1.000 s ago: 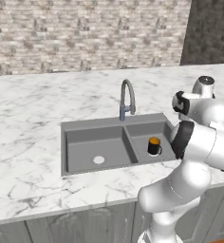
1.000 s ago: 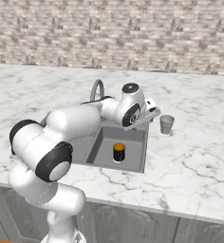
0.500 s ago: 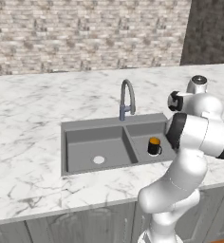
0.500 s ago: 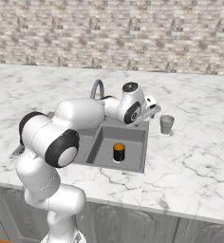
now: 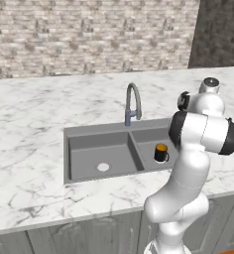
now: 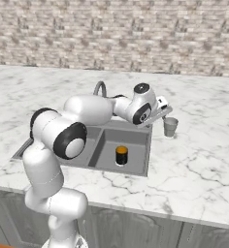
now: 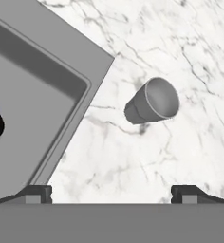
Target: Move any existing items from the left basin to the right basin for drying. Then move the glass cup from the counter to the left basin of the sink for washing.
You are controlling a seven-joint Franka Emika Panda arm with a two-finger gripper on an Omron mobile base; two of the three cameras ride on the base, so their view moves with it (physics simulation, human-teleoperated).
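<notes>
Black mug with orange top [image 6: 121, 155] already stands in the right basin [image 6: 131, 145]; left basin [image 5: 101, 156] holds nothing but its drain, so the step in hand looks to be fetching the glass cup [image 7: 152, 101], upright on the counter [image 7: 180, 57] just beside the sink's right rim. Gripper [image 7: 111, 192] hangs above and short of it, fingertips [image 7: 38, 192] spread wide, empty. Best to centre over the cup so one finger passes each side, descend straight, then close gently on the thin wall.

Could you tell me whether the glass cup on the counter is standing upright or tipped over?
Upright: the glass cup stands on the counter beside the sink, open mouth up.
</notes>
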